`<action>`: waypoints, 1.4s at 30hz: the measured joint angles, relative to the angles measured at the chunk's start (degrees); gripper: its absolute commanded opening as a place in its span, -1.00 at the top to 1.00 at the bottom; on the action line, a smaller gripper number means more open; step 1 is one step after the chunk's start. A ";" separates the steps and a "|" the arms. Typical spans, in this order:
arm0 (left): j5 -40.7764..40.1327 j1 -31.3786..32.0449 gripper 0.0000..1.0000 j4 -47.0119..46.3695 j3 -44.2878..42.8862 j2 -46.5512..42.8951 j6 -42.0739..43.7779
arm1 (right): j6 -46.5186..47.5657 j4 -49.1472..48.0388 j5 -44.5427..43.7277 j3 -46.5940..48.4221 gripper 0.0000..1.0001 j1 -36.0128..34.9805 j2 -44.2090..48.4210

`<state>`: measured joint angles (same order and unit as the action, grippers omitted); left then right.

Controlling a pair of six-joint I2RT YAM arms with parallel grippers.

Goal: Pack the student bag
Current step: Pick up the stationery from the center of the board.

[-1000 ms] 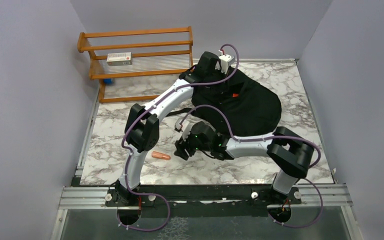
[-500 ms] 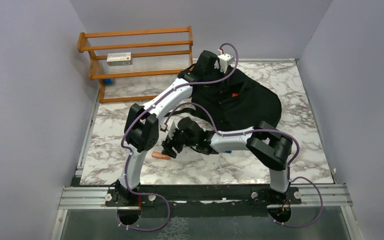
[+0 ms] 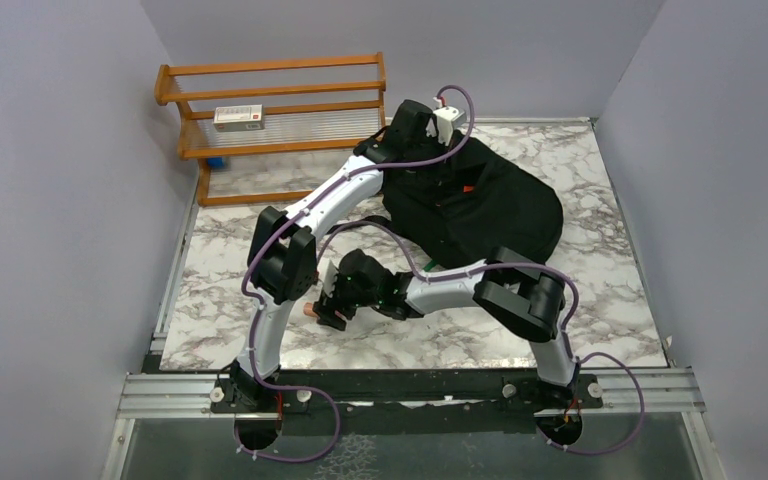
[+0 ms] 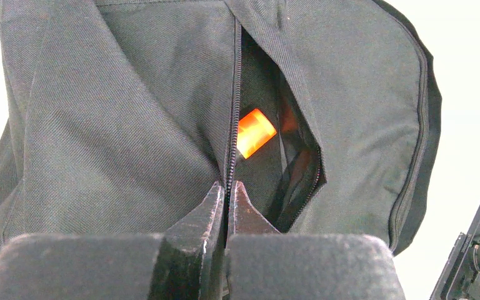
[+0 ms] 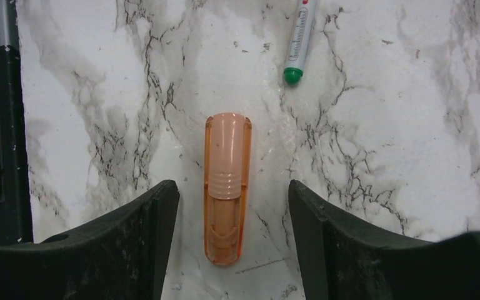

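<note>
My left claw (image 4: pixel 228 200) is clenched on the bag (image 4: pixel 131 125), pinching the fabric right at the zip edge and holding the slot agape. The bag lies at the far side of the table (image 3: pixel 600 290), just right of the rack (image 3: pixel 270 110). Through the gap I see something bright orange (image 4: pixel 254 132) already inside, so I judge the packing is under way, not finished.

My right claw (image 5: pixel 231 206) is released, jaws wide, straddling a peach cap-shaped piece (image 5: pixel 227 187) that lies flat on the marble near the front edge. Neither finger touches it, so that one is not yet picked up. A pen (image 5: pixel 299 44) with a green tip lies just beyond it, also loose. So at least two items are left to go in, by my reckoning, and the zip is left to shut.

Writing: the pen's barrel carries small print, too fine to read. The box (image 3: pixel 238 117) on the rack shows a red mark, text illegible. No brand shows on the bag.
</note>
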<state>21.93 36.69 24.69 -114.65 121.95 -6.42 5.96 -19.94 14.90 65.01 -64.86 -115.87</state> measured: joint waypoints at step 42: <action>1.01 -0.85 1.00 0.22 0.00 0.00 -0.39 | -19.02 8.13 -37.46 -29.57 0.99 -2.67 56.39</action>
<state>22.94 35.83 24.91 -114.65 121.95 -6.81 -13.06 -11.81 -22.57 35.44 -67.53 -59.48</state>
